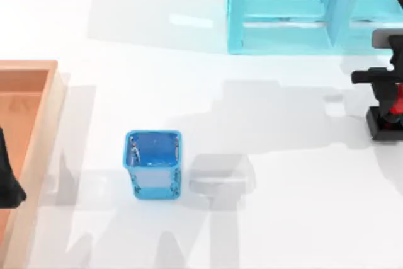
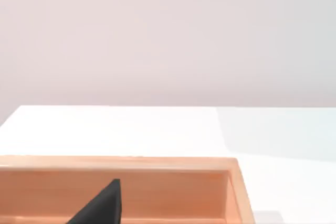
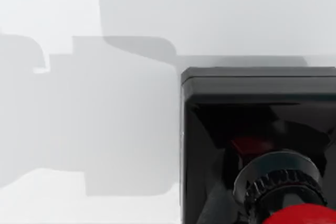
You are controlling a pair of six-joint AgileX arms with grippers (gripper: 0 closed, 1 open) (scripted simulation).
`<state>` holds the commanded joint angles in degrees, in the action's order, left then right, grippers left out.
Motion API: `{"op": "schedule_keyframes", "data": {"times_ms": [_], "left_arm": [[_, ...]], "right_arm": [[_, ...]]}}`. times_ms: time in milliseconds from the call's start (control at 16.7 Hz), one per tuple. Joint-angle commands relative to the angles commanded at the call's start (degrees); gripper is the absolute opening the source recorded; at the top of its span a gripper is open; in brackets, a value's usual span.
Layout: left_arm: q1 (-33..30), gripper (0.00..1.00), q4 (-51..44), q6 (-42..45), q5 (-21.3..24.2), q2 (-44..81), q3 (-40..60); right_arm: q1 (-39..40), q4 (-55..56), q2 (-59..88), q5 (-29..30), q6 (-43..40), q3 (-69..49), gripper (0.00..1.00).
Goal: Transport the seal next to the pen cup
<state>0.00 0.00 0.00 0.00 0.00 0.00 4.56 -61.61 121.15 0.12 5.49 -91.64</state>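
The seal point(image 1: 384, 124) stands at the table's far right edge, its black square base on the surface and a bit of red knob showing. My right gripper point(image 1: 385, 96) hangs directly over it, touching or nearly touching the knob. In the right wrist view the seal's black base point(image 3: 252, 114) looms close, with the red knob point(image 3: 302, 216) at the frame edge. The pen cup point(image 1: 153, 164), blue and glossy, stands upright left of centre, far from the seal. My left gripper point(image 1: 7, 184) is parked at the left edge over a wooden tray.
A wooden tray point(image 1: 45, 124) lies along the left side, its rim point(image 2: 157, 163) seen from the left wrist. A large light-blue shelf frame point(image 1: 283, 11) stands at the back right. White table stretches between the cup and the seal.
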Motion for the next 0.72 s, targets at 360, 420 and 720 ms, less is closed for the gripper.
{"op": "schedule_keyframes", "data": {"times_ms": [360,420,720], "left_arm": [[0.00,1.00,0.00,0.00,0.00,0.00,0.00],[0.00,1.00,0.00,0.00,0.00,0.00,0.00],[0.00,1.00,0.00,0.00,0.00,0.00,0.00]], "right_arm": [[8.49,-18.00,4.81,0.00,8.64,-23.00,0.00],[10.07,-21.15,5.42,0.00,10.29,-27.38,0.00],[15.99,-32.49,6.95,0.07,16.40,-40.61,0.00]]}}
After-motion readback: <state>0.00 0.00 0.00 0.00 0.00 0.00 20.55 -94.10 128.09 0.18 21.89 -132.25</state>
